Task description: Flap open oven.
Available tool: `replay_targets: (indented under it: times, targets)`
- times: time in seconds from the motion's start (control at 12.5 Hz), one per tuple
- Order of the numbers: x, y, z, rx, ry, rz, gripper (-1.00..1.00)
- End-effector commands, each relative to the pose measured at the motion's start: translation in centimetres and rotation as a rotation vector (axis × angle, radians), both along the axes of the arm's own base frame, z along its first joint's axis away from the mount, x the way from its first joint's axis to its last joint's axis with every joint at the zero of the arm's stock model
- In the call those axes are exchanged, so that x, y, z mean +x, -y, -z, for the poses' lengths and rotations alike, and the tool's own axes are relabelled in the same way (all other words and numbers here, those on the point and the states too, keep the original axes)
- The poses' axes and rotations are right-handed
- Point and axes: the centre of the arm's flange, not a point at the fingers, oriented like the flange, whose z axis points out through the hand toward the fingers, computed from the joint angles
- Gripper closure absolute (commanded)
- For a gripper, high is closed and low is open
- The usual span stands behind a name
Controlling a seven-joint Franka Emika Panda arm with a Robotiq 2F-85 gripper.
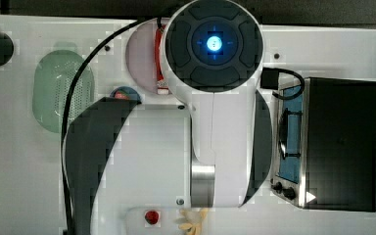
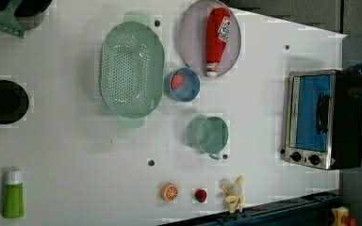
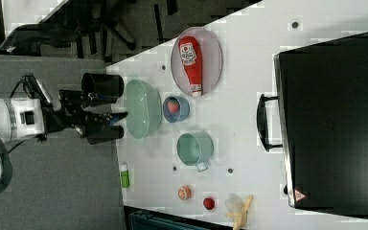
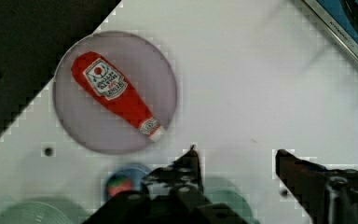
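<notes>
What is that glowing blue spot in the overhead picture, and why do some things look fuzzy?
In the top view, the blue spot is a light on the arm's round end, close under the camera. In the wrist view, the tool and the strawberry bowl look soft, while the ketchup bottle reads clearer.

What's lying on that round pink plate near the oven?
A red ketchup bottle lies on its side on the pink plate, cap toward the blue bowl. The plate surface beneath the bottle is covered.

A robot lab. Toy food lies on a white bolt-holed tabletop point(image 2: 75, 155). A dark office chair point(image 3: 100, 19) stands beyond it.
</notes>
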Motion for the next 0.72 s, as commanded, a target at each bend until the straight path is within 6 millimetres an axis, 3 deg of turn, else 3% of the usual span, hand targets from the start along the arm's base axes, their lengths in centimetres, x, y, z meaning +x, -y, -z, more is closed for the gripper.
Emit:
replay_targets:
  times: [0.08,0.24,0.4,0.48,0.72]
  targets:
    - [-15.27,4.11,-4.49,0.027,-0.043,0.193,-0.58]
    - [-15.27,4.11,-4.51,0.027,-0.042,0.193,-1.00]
    - [-15.27,4.11,-4.51,0.027,-0.042,0.193,-1.00]
    - [-15.27,4.10,-4.50,0.027,-0.043,0.193,-0.90]
    - [-15.27,4.15,-4.48,0.027,-0.043,0.194,-0.15]
